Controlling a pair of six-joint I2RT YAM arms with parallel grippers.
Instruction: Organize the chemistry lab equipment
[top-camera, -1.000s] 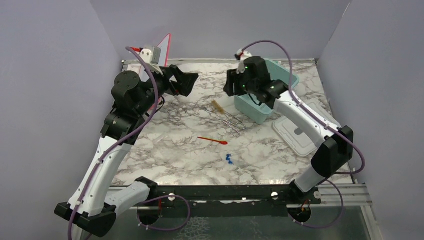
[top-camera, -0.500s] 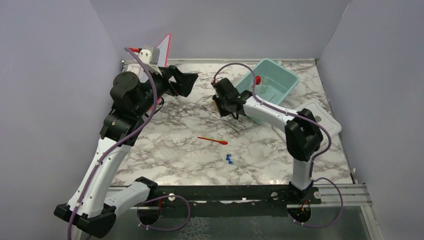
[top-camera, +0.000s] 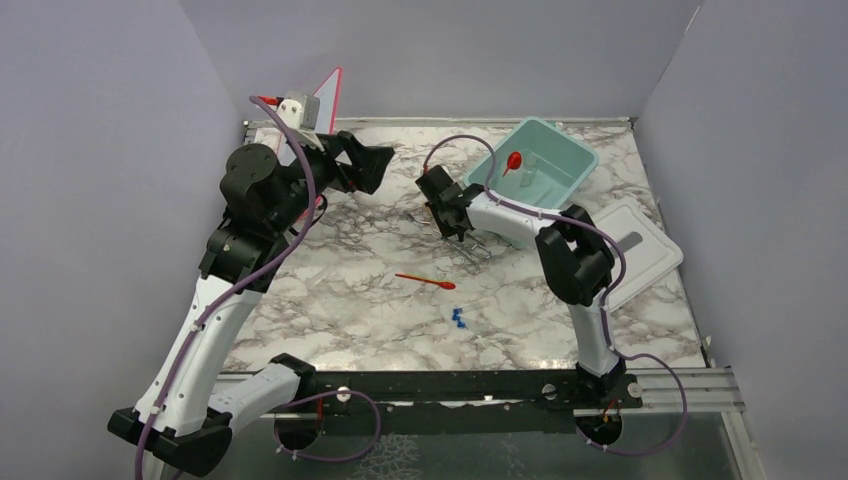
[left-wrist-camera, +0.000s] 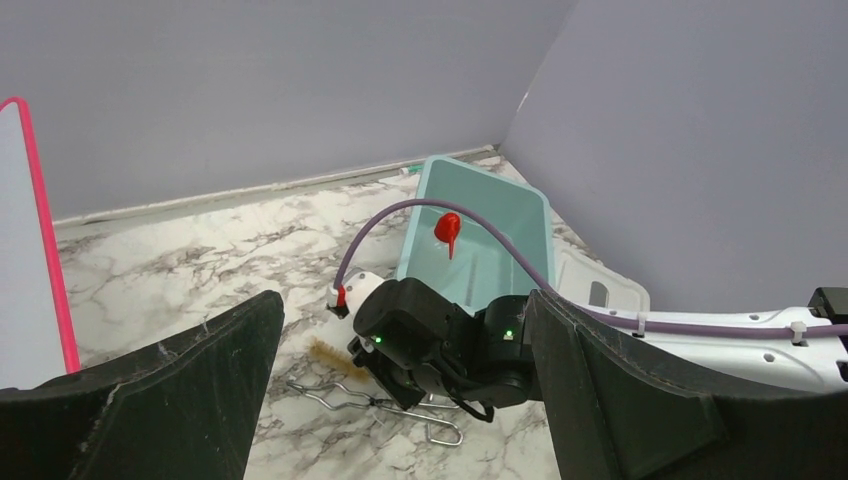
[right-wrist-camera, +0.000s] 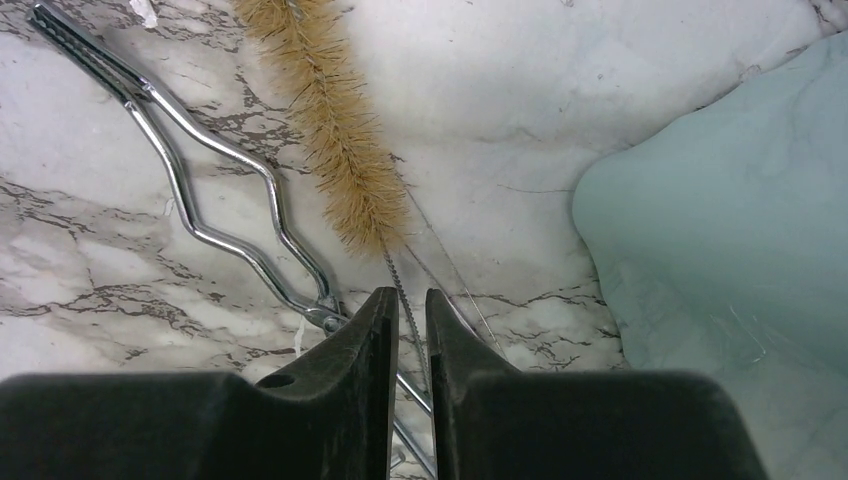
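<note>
Straddling wire brush (right-wrist-camera: 328, 130) stem, R hand (right-wrist-camera: 408, 300) nearly closed, grip unconfirmed; bristles lie ahead. Caution: metal tongs (right-wrist-camera: 88, 52) end just left, under fingertips, may snag; thin stem may slip.

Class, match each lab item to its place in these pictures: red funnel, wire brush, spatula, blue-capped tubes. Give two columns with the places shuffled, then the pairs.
Items
1 red funnel
2 wire brush
3 spatula
4 blue-capped tubes

Places
A middle of the marble table
B inside the teal tub
C closest to the table's near edge
D wire stem between the right fingers

Pairs: 1-B, 2-D, 3-A, 4-C
</note>
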